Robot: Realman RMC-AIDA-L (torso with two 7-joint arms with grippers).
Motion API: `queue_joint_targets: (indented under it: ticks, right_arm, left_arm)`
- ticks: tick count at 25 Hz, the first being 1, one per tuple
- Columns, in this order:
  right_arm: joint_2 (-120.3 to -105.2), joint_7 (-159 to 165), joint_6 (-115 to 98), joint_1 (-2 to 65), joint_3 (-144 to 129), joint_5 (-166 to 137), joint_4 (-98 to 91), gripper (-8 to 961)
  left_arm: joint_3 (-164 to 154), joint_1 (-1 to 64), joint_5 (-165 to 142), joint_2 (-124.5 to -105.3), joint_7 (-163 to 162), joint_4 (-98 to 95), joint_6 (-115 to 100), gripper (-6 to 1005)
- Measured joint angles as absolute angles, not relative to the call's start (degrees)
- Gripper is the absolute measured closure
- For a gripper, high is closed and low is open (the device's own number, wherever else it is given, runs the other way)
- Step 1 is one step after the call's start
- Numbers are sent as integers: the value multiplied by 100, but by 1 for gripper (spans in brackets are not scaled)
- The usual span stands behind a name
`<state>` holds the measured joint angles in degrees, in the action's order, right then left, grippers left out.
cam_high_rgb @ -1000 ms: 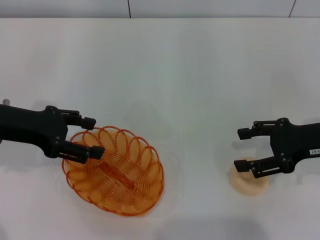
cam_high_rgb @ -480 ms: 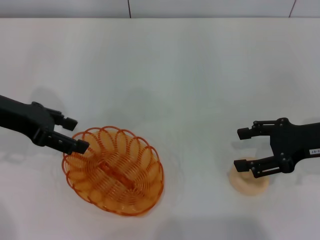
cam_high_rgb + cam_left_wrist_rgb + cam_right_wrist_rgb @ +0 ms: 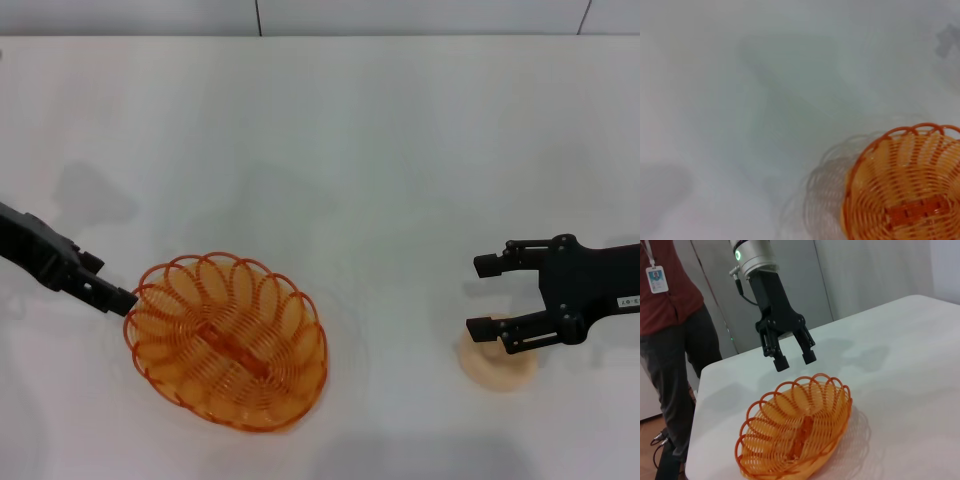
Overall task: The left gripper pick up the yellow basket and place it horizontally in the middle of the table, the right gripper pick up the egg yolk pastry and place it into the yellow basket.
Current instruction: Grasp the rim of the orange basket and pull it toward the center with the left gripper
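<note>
Basket not yet set. Left gripper (image 3: 792, 358), empty and spread, at oval orange wire basket's (image 3: 228, 340) 9 o'clock. Next: left gripper, wide, must close on basket's rim.

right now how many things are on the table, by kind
baskets: 1, the yellow basket
pastries: 1, the egg yolk pastry under the open right gripper
total: 2
The open left gripper hovers above the basket's rim, holding nothing.

Even, bright overhead light; shadows soft.
Left wrist view shows the basket's weave clearly; a faint shadow is cast beside the yellow basket (image 3: 905, 185).
</note>
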<state>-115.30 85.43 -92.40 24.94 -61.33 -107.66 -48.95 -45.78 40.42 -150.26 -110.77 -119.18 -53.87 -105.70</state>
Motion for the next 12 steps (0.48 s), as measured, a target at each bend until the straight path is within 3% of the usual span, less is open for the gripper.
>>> queue_joint_targets:
  ticks: [12]
  right_arm:
    - [-11532,8543,-9260,2522,-6155,-10719,-4896,112]
  left_arm:
    - [-5087,4383,-15300,-11158,-12687,-5327,-10478,183]
